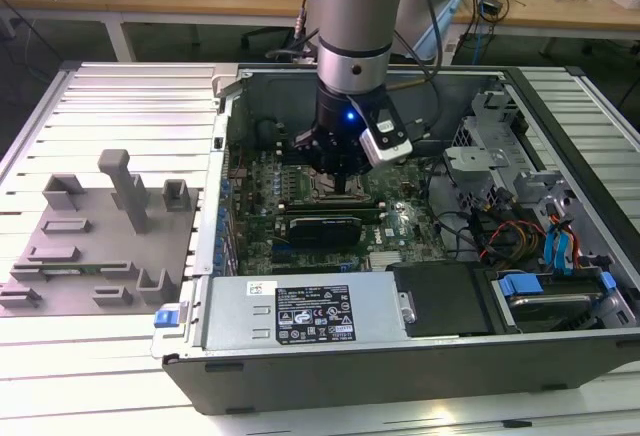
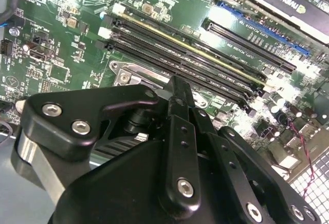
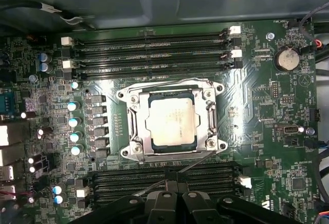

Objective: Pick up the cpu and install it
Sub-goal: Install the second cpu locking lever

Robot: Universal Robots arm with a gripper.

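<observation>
We see the cpu (image 3: 170,119) lying flat in the silver socket frame (image 3: 172,118) on the green motherboard (image 3: 267,106), silvery top facing up and square to the frame. In the first wrist view it sits apart from the gripper (image 3: 174,184), with a bank of black memory slots (image 3: 169,175) between them. The fingers look drawn close together with nothing between them, and they do not touch the chip. A second bank of memory slots (image 3: 154,54) runs along the far side of the socket.

In the exterior view the arm (image 1: 355,26) comes straight down into the open computer case (image 1: 400,356), its wrist vertical and the gripper (image 1: 340,171) pointing down just above the middle of the board. A blue light glows on the wrist. Taking the gripper as the dial's centre in that view, the grey fixture plate (image 1: 90,246) with its upright blocks lies well apart at nine o'clock, the power supply (image 1: 300,311) sits near at six o'clock, and the drive bay (image 1: 545,266) with blue tabs lies at about four o'clock.

In the second wrist view the black gripper (image 2: 177,88) linkage is in the foreground, with long slots (image 2: 205,59) beyond its tip.
</observation>
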